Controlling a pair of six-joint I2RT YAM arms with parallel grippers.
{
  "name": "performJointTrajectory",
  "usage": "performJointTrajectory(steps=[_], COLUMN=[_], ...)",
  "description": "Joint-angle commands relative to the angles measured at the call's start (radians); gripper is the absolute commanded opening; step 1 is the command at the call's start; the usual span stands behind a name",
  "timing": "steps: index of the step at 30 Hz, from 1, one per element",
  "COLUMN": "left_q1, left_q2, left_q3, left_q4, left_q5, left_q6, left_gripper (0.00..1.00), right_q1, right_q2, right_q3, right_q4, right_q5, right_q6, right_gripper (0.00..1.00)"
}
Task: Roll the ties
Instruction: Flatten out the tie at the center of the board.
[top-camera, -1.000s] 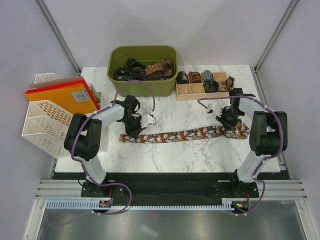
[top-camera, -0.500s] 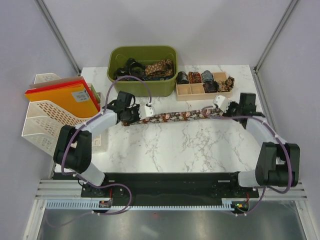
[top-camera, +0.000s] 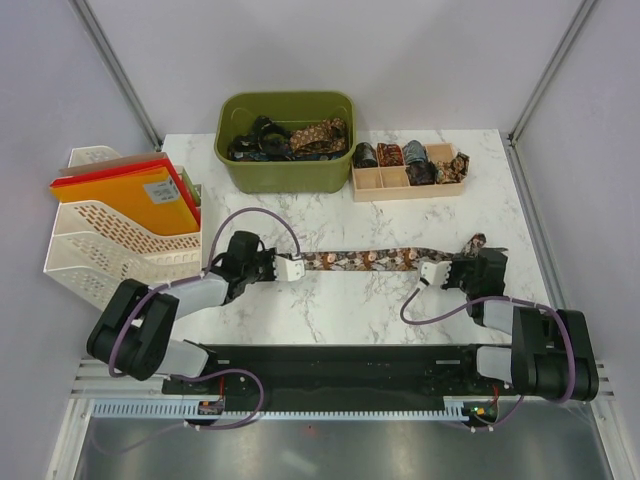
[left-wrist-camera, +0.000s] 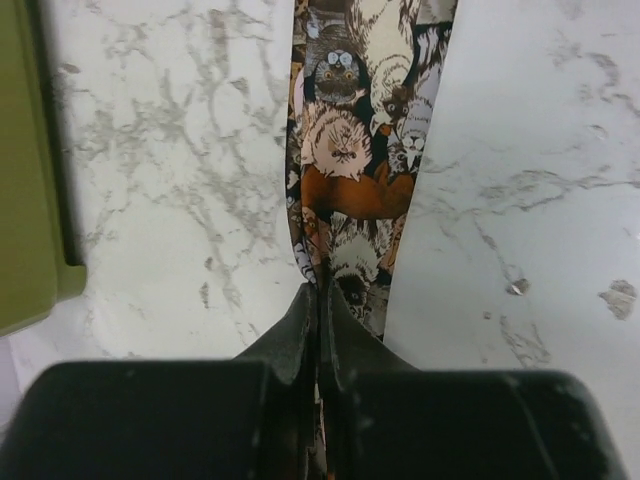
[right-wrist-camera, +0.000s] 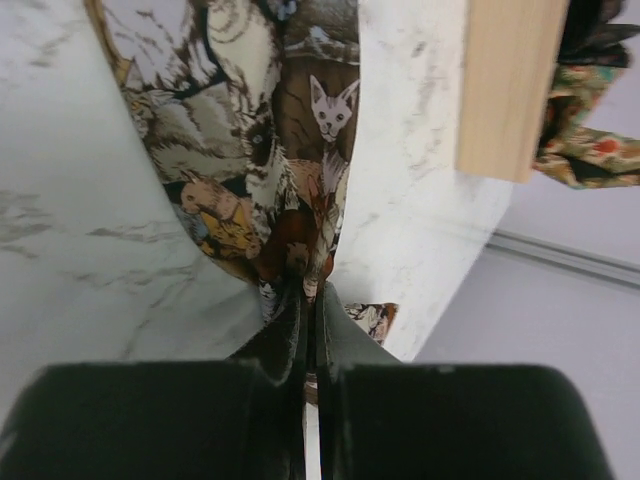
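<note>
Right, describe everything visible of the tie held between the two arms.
The tie is a long narrow fabric band printed with brown, cream and orange cats on a dark ground. It stretches nearly straight over the marble table, the left pincer shut on one end, the right pincer on the other, with a short tail beyond it.

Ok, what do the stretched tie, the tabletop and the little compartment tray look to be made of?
Tie: soft, matte fabric, printed with cats and other animals; it curls and creases. Tabletop: hard, smooth, white with grey veins, so marble or a marble-look laminate; cannot tell which. Tray: probably pale bare wood, judging by its tan, flat-cut walls.
</note>
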Motion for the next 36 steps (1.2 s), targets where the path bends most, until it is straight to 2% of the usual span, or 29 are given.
performJointTrajectory(steps=[1, 2, 3, 4, 8, 10, 14, 15, 17, 22, 26, 28, 31, 32, 34, 35, 36], left_q1=[0.008, 0.008, 0.008, 0.008, 0.008, 0.005, -0.031, -0.041, -0.069, -0.086, -0.107, -0.112, -0.112, -0.112, -0.112, -0.112, -0.112], left_q2=[-0.04, -0.045, -0.042, -0.038, -0.034, -0.029, 0.009, 0.02, 0.043, 0.097, 0.003, -0.091, -0.233, -0.273, -0.339, -0.406, -0.435], left_q3=[-0.016, -0.039, -0.05, -0.049, 0.02, -0.009, -0.144, -0.192, -0.219, -0.266, -0.326, -0.343, -0.333, -0.334, -0.346, -0.349, -0.352], left_q4=[0.227, 0.293, 0.371, 0.449, 0.484, 0.488, 0.588, 0.622, 0.683, 0.786, 0.704, 0.566, 0.319, 0.274, 0.142, 0.095, 0.056], left_q5=[-0.127, -0.144, -0.171, -0.184, -0.28, -0.256, -0.201, -0.202, -0.21, -0.242, -0.193, -0.159, -0.083, -0.037, 0.011, 0.052, 0.068], left_q6=[0.011, 0.014, 0.016, 0.01, -0.093, -0.108, -0.058, -0.035, -0.023, -0.001, 0.013, 0.007, -0.004, 0.008, 0.025, 0.045, 0.049], left_gripper=[0.02, 0.02, 0.02, 0.02, 0.02, 0.02, 0.02, 0.02, 0.02, 0.02, 0.02, 0.02, 0.13, 0.24, 0.42, 0.5, 0.51], right_q1=[-0.026, -0.029, -0.029, -0.029, -0.039, -0.041, -0.041, -0.043, -0.043, -0.044, -0.072, -0.087, -0.108, -0.116, -0.122, -0.13, -0.135], right_q2=[0.005, 0.021, 0.065, 0.086, 0.18, 0.221, 0.488, 0.53, 0.599, 0.617, 0.604, 0.593, 0.602, 0.601, 0.596, 0.599, 0.599], right_q3=[-0.034, -0.053, -0.064, -0.061, -0.008, -0.065, -0.171, -0.198, -0.194, -0.189, -0.232, -0.274, -0.323, -0.332, -0.344, -0.349, -0.352], right_q4=[0.32, 0.418, 0.593, 0.65, 0.787, 0.935, 1.285, 1.287, 1.287, 1.285, 1.284, 1.285, 1.285, 1.279, 1.278, 1.279, 1.276], right_q5=[-0.007, -0.005, 0.002, 0.013, 0.119, 0.087, -0.037, -0.03, -0.022, -0.071, -0.123, -0.171, -0.208, -0.225, -0.237, -0.254, -0.26], right_q6=[0.023, 0.049, 0.067, 0.084, 0.146, 0.112, -0.027, -0.123, -0.153, -0.19, -0.234, -0.259, -0.323, -0.328, -0.343, -0.371, -0.374], right_gripper=[0.0, 0.0, 0.0, 0.0, 0.0, 0.0, 0.0, 0.0, 0.0, 0.0, 0.0, 0.0, 0.14, 0.28, 0.45, 0.57, 0.61])
